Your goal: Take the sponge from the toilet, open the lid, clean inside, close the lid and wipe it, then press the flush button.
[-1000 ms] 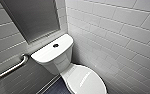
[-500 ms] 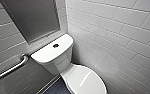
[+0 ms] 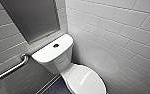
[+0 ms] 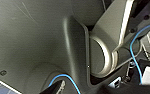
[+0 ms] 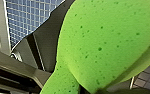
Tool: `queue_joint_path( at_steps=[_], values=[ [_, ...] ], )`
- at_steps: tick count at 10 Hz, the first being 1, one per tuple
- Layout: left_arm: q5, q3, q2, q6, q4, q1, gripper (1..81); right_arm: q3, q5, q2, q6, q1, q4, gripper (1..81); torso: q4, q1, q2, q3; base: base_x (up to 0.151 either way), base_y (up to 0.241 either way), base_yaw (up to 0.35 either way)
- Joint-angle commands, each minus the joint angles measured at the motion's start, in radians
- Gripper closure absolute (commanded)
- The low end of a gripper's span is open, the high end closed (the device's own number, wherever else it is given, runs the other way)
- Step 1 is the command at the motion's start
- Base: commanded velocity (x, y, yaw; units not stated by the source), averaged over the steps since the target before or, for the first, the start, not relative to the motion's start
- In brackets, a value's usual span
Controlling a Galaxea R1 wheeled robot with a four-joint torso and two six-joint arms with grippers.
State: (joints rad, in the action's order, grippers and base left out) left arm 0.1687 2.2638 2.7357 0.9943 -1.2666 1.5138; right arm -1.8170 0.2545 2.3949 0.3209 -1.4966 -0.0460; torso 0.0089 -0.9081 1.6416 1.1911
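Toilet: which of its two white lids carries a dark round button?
The rectangular tank lid at the back: the flush button sits at its centre. The oval bowl lid in front is plain white.

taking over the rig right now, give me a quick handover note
Right gripper: shut on the sponge.
Left gripper: open or shut can't be told; it sits close to the robot's own body.
Toilet is ahead in the tiled corner, lid down, flush button on the tank top.
Done: sponge picked up.
Left: lid is closed, so whether the inside was cleaned can't be told; button not yet reached.
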Motion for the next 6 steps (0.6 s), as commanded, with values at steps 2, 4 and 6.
queue_joint_path(
  at_steps=[2,4,6],
  values=[
    [-0.034,0.005,-0.016,-0.002,-0.008,0.027,1.0,-0.151,-0.029,0.129,-0.002,-0.11,-0.045,81.1,0.0,0.082,-0.128,-0.09,0.0,0.0,0.0],
    [-0.034,0.077,0.015,0.0,0.004,0.03,1.0,-0.255,-0.029,0.206,-0.003,-0.127,-0.042,81.1,0.0,0.123,-0.191,-0.133,0.0,0.0,0.0],
    [-0.034,0.183,0.076,0.0,0.004,0.036,1.0,-0.381,-0.029,0.281,-0.005,-0.13,-0.04,81.1,0.0,0.172,-0.265,-0.187,0.0,0.0,0.0]
  ],
)
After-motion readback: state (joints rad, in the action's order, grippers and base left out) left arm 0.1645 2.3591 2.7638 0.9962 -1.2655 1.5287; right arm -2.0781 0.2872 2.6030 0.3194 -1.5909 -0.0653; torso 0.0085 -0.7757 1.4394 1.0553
